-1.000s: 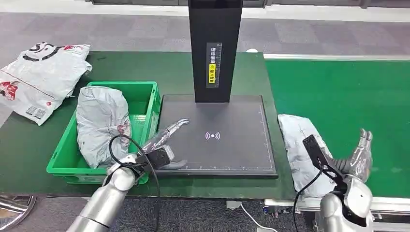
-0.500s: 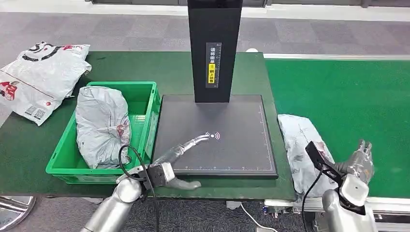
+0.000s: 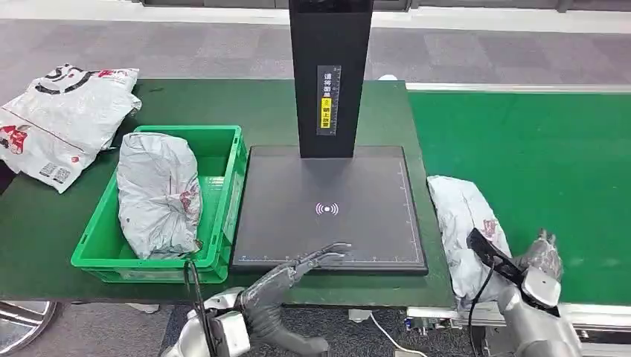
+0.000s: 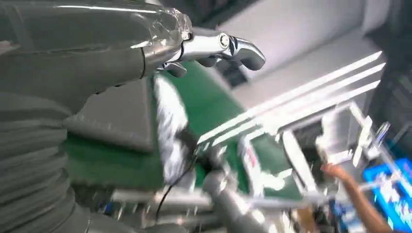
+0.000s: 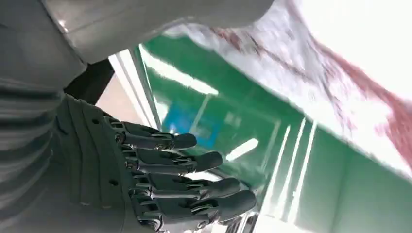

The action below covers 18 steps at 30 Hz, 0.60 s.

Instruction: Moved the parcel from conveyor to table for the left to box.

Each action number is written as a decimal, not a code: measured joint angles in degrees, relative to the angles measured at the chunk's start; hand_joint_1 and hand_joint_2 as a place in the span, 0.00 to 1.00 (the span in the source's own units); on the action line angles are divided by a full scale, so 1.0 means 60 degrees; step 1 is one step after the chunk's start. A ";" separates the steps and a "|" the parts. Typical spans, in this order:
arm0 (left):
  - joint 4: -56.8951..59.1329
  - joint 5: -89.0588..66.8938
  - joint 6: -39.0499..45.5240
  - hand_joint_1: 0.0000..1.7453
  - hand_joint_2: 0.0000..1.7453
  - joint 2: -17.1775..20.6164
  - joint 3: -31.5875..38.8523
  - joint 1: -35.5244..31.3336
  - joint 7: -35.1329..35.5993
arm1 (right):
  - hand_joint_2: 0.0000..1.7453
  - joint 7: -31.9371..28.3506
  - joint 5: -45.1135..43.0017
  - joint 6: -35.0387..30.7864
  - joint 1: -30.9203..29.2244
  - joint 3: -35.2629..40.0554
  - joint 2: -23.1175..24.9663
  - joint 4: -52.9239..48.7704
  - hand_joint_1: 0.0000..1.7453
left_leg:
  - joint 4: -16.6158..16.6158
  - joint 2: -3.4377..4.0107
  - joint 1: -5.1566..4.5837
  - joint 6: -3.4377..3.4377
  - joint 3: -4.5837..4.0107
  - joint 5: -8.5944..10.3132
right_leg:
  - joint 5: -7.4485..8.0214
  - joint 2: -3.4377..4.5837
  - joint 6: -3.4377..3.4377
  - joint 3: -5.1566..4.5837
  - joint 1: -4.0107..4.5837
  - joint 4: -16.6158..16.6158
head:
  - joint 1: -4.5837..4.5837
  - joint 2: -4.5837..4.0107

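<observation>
Lying on the green conveyor at its left edge, just beside the black scan pad, is the grey parcel, long side running away from the robot. Near end of it sits close to the right hand, which is low at the belt's front edge w/ a black bracket and cable in front of it. Right wrist view shows that hand w/ fingers stretched out side by side, holding nothing; parcel shows blurred beyond them, w/ red print. Whether the hand touches the parcel – can't tell.

Left hand is at the front edge of the green surface, fingers extended and apart, tips reaching over the pad's near edge, nothing in it. Left wrist view: same hand, fingers loosely out, empty; pic is blurred.

Green box sits left of the pad, touching or nearly so, w/ another grey bag inside filling most of it. White printed bags lie at the far left of the surface. Black post w/ a yellow label rises from the pad's far side.
</observation>
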 measured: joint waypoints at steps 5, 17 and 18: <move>-0.0584 0.0000 0.0245 0.00 1.00 0.0135 0.0116 0.0067 -0.0040 | 1.00 -0.0051 -0.0087 -0.0058 0.0100 0.0000 0.0040 0.0266 0.00 | -0.0001 0.0001 0.0001 0.0000 0.0001 0.0000 | -0.0002 0.0000 0.0000 0.0000 0.0001 0.0000 | 0.0000 0.0000; -0.1348 0.0269 0.0893 0.00 1.00 0.0211 0.0684 0.0276 -0.0354 | 1.00 -0.0349 -0.0487 0.0011 0.0202 -0.0171 0.0135 0.0473 1.00 | 0.0000 0.0000 0.0002 0.0000 0.0005 0.0001 | -0.0001 0.0000 0.0000 0.0005 0.0001 0.0000 | 0.0000 0.0000; -0.1470 0.0346 0.0934 0.00 1.00 0.0211 0.0835 0.0328 -0.0376 | 1.00 -0.0401 -0.0579 0.0011 0.0235 -0.0200 0.0153 0.0488 1.00 | 0.0000 0.0001 0.0003 0.0000 0.0007 0.0000 | -0.0002 0.0001 -0.0001 0.0005 0.0002 0.0000 | 0.0004 0.0000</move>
